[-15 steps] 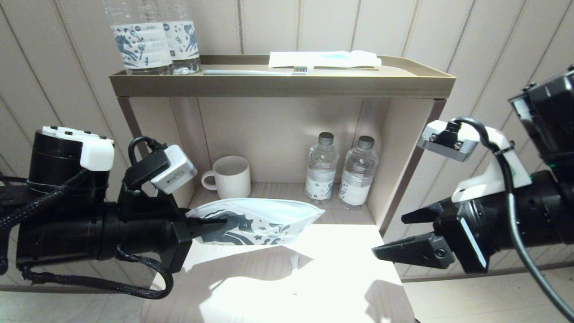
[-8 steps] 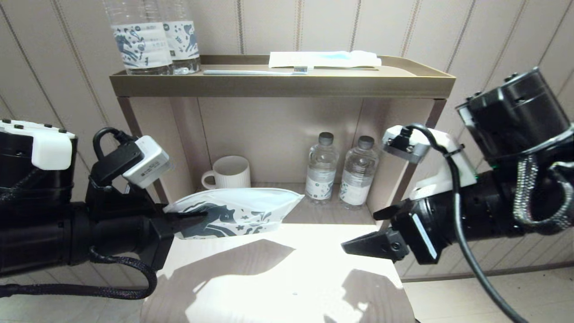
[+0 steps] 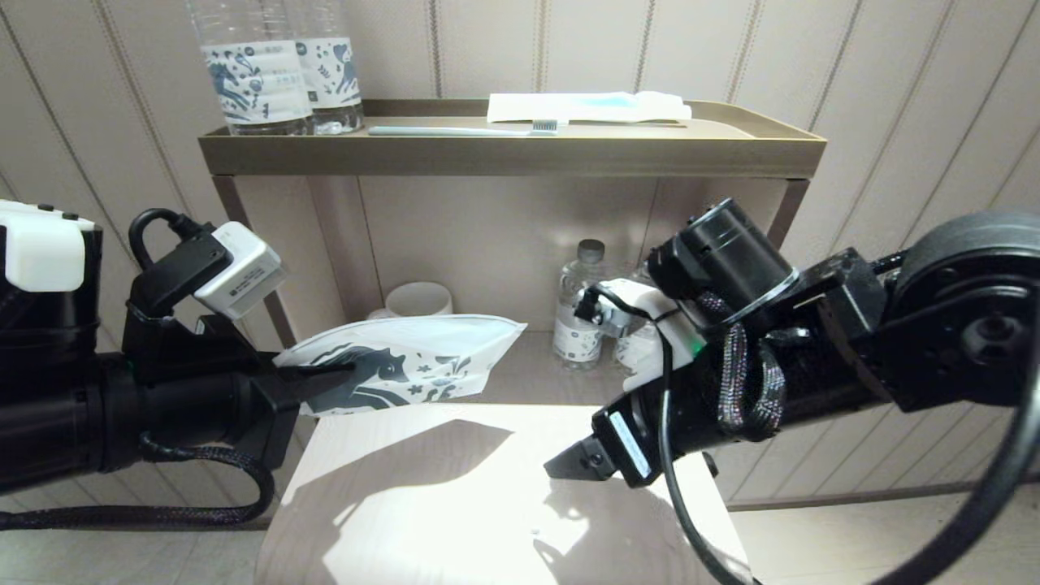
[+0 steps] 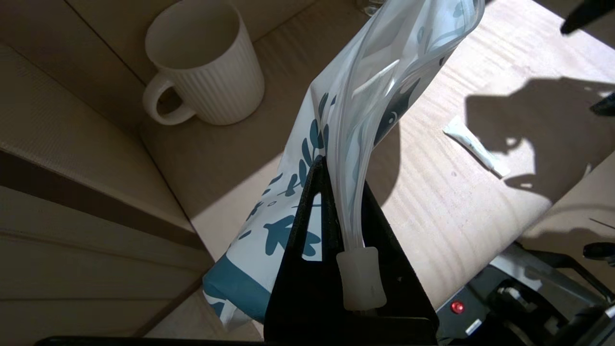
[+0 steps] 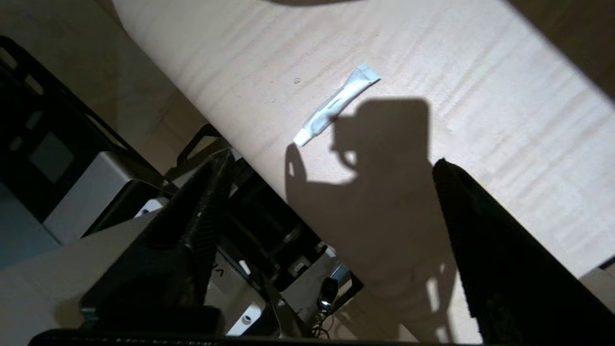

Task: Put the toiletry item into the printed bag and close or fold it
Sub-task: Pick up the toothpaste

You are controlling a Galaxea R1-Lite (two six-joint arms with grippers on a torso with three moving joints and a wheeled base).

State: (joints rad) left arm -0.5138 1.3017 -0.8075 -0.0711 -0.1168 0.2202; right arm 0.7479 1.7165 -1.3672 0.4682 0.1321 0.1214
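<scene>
The left gripper (image 3: 321,380) clamps the printed bag (image 3: 414,361) aloft; the right gripper (image 5: 326,211), apparently spread, hovers near the toiletry item (image 5: 336,105) by the table's (image 3: 455,520) front edge.

Pale wood tabletop (image 5: 480,72), sm white tube (image 5: 336,103) lying flat

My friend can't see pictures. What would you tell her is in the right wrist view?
A small white tube lies on a sunlit pale wooden tabletop, just beyond the right claw, whose two black fingers stand wide open and empty. The arm's dark shadow falls across the wood beside the tube.
</scene>
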